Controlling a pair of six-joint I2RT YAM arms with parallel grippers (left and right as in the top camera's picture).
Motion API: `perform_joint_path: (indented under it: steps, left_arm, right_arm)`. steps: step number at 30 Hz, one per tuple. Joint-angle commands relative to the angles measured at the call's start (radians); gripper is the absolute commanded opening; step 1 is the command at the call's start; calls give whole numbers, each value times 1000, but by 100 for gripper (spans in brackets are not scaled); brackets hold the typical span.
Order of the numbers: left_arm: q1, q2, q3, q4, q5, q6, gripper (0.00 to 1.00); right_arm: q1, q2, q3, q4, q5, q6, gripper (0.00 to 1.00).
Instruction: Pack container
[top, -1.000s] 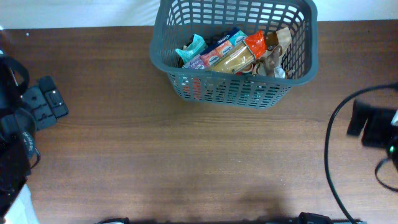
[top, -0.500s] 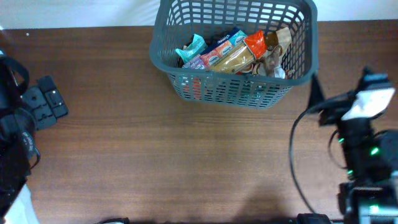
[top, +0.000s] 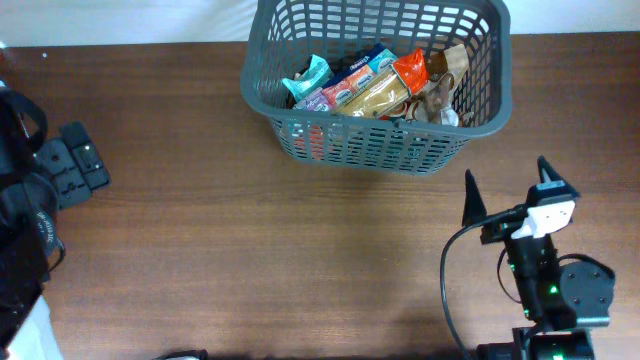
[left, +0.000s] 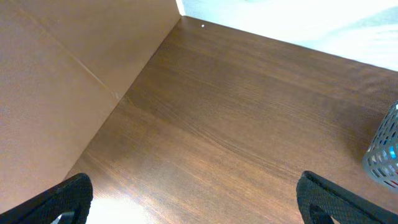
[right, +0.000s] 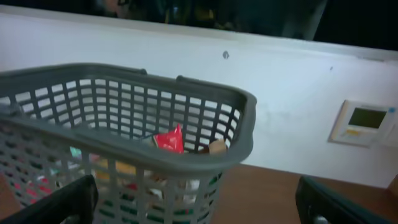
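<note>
Overhead view: the container stands on the desk, packets heaped inside. No packet lies outside it, so packing looks done and both grippers carry nothing. The right gripper is near its front-right corner and the left gripper well left of it, jaws wide.

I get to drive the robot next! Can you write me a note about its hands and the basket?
Left gripper: open, empty, over bare table, left of the container.
Right gripper: open, empty, in front of the container, to its right.
Container: at the table's far edge, snack packets piled inside.
Done: several packets packed.
Left: no loose packets in view, so probably nothing.
</note>
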Motion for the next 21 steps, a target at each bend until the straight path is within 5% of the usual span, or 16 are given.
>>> perform_joint_path:
  steps: [1,21]
  left_arm:
    - [4,2,4,0,-3,-6,99]
    - [4,2,4,0,-3,-6,99]
  right_arm:
    - [9,-51,-59,32,-10,9,99]
    - [9,-285,-207,105,-10,8,99]
